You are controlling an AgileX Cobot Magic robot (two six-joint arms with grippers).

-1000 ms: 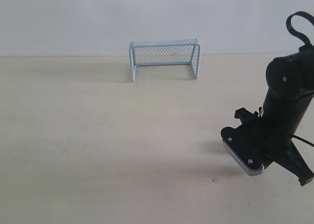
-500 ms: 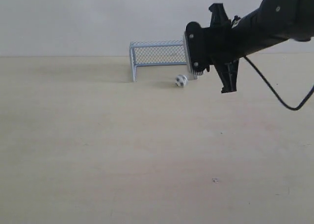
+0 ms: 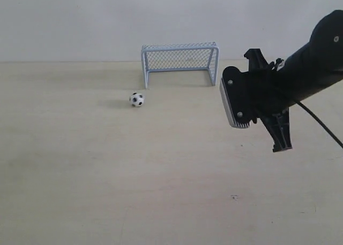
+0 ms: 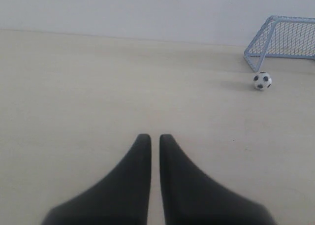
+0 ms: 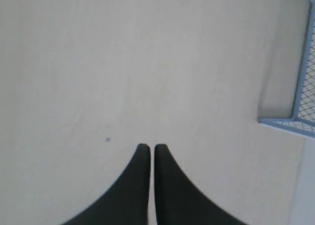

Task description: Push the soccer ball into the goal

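Note:
The soccer ball point(image 3: 136, 99), white with black patches, rests on the pale table left of and in front of the goal's left post, outside the goal mouth. The pale blue-grey goal point(image 3: 179, 46) stands at the back middle, mouth facing the camera. My right gripper point(image 3: 282, 145) hangs above the table to the right of the goal, far from the ball, shut and empty point(image 5: 148, 146). A corner of the goal point(image 5: 307, 102) shows in the right wrist view. My left gripper point(image 4: 150, 136) is shut and empty; the ball point(image 4: 262, 80) and goal point(image 4: 290, 38) lie far ahead of it.
A plain white wall point(image 3: 80, 20) rises behind the beige table point(image 3: 107, 175). A small dark speck point(image 3: 233, 197) marks the table at the front right. A black cable point(image 3: 321, 126) trails from the right arm.
The ball has rolled left from in front of the goal's right post to beyond its left post. The right arm swung up to the goal, then came back down and right.

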